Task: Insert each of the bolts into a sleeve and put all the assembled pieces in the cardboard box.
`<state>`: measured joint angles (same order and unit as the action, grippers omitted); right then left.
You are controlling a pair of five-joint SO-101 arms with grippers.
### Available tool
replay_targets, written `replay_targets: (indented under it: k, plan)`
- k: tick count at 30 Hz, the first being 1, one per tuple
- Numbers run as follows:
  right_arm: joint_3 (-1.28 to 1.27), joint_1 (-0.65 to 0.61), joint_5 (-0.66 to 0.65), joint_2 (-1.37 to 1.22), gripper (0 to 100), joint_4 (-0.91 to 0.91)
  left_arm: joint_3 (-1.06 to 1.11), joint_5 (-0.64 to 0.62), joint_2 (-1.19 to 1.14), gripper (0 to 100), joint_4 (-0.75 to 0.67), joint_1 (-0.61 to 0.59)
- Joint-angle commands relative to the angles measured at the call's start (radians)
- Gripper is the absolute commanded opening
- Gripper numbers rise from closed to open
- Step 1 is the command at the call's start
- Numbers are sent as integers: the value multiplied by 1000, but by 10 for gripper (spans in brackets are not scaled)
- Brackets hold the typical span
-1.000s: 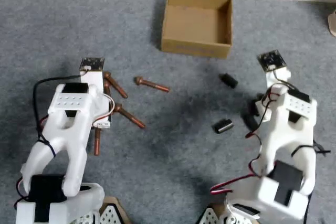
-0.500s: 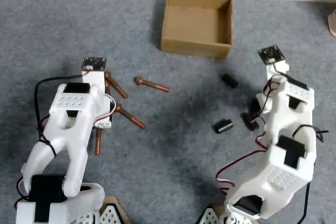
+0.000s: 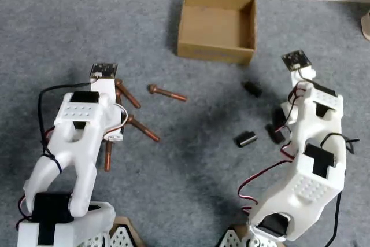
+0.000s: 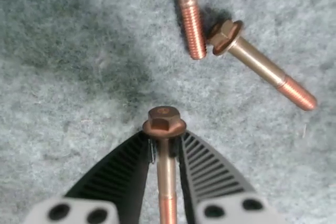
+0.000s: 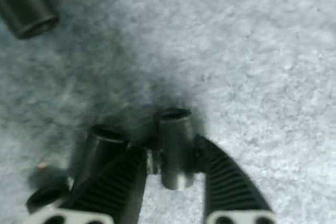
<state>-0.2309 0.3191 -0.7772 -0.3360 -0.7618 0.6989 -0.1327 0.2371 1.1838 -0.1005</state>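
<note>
My left gripper (image 4: 165,137) is shut on a copper bolt (image 4: 166,161), whose hex head pokes out past the fingertips, low over the carpet. Two more bolts (image 4: 262,66) (image 4: 188,14) lie just beyond it. From above, this gripper (image 3: 116,100) sits among the bolts at the left, with a loose bolt (image 3: 167,92) toward the middle. My right gripper (image 5: 173,148) is closing on a black sleeve (image 5: 175,150) standing on end, with a second sleeve (image 5: 102,148) leaning beside it. In the high view the right gripper (image 3: 278,121) is at the sleeves on the right.
The open cardboard box (image 3: 215,52) stands at the back centre with nothing visible inside. Loose black sleeves (image 3: 251,89) (image 3: 245,139) lie between it and the right arm. Further bolts (image 3: 142,128) (image 3: 107,155) lie by the left arm. Grey carpet covers the table.
The right arm has stretched forward and its gripper has shifted slightly toward the back over the sleeves. The left arm has barely moved.
</note>
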Motion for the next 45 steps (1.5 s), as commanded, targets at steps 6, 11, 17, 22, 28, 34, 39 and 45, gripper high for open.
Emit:
replay_targets:
  k: [6,11,17,22,28,34,39,45]
  plan:
    - [67,-44,-5,44,5,-217,-1,-6,39,6,-15,18]
    - [53,-44,0,234,5,-306,47,-8,45,6,-72,19]
    - [-163,-48,68,579,5,-318,51,-9,47,6,-80,19]
    - [-372,-50,133,915,5,-325,47,-66,48,6,-72,51]
    - [-599,-51,176,1323,5,-325,-5,-86,48,6,51,110]
    - [-817,-102,282,1707,5,-328,-4,-84,127,6,91,113]
    - [-943,-271,322,2003,5,-429,87,-80,372,6,100,113]
    - [-1000,-496,361,2176,5,-503,189,-52,607,6,43,113]
